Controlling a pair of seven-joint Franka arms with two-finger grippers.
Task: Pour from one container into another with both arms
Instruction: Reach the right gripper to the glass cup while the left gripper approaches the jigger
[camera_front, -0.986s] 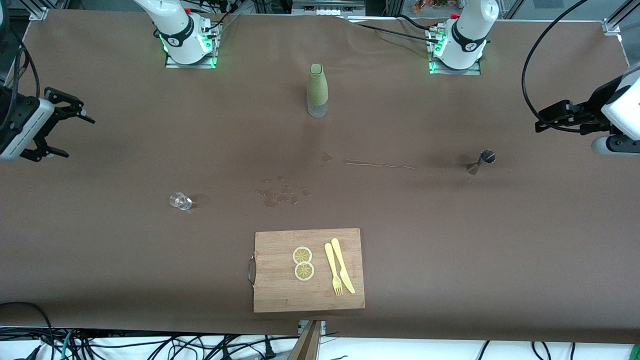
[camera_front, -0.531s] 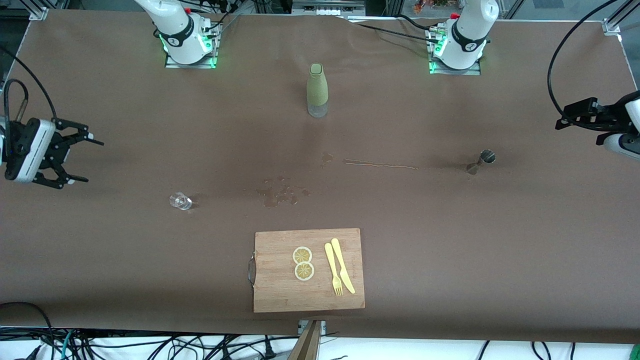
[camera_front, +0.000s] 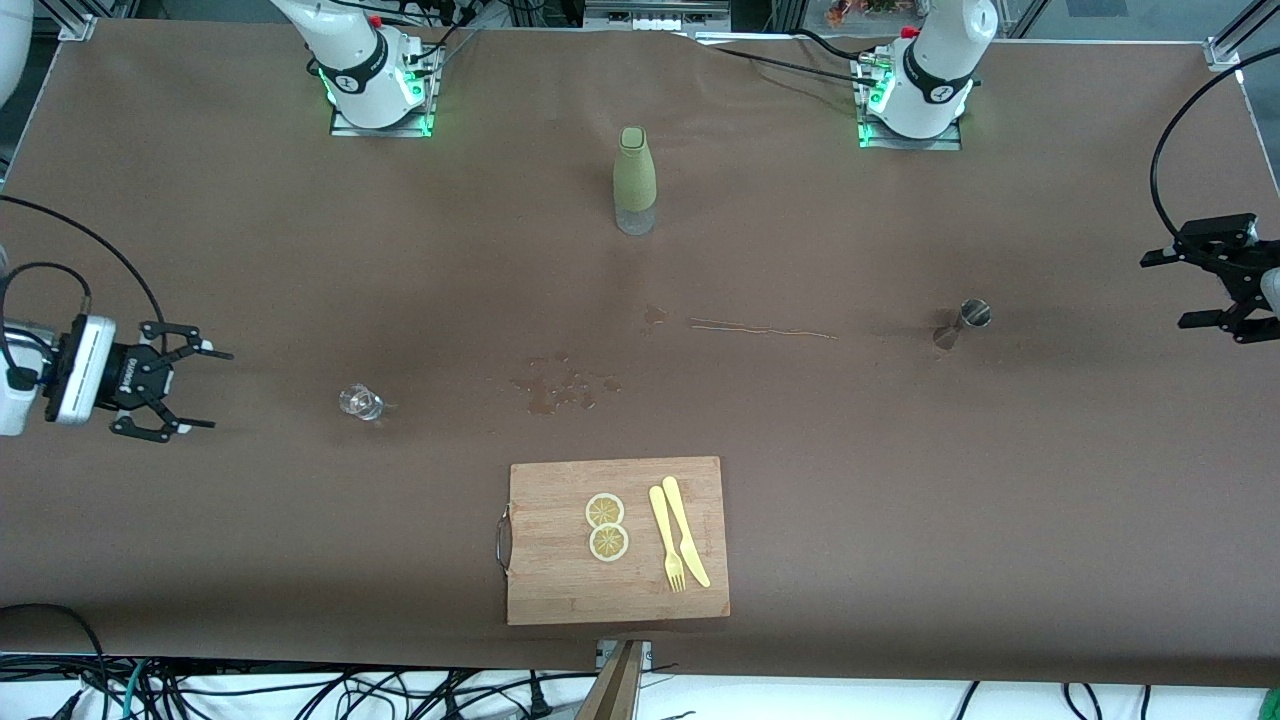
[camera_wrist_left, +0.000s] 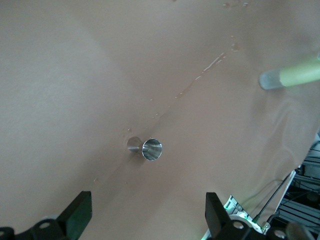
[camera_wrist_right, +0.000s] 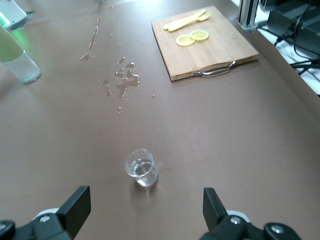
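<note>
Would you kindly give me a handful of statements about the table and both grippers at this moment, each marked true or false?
1. The right gripper is open and holds nothing. True.
2. The left gripper grips the metal jigger. False: it is open, off toward the left arm's end of the table; the jigger stands alone.
3. Two lemon slices lie on the cutting board. True.
4. The small glass stands on the cutting board. False: it stands on the table, toward the right arm's end.
5. The green bottle lies on its side. False: it stands upright.

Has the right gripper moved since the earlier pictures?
Yes. The right gripper, open, has come down the front view toward the small glass.
</note>
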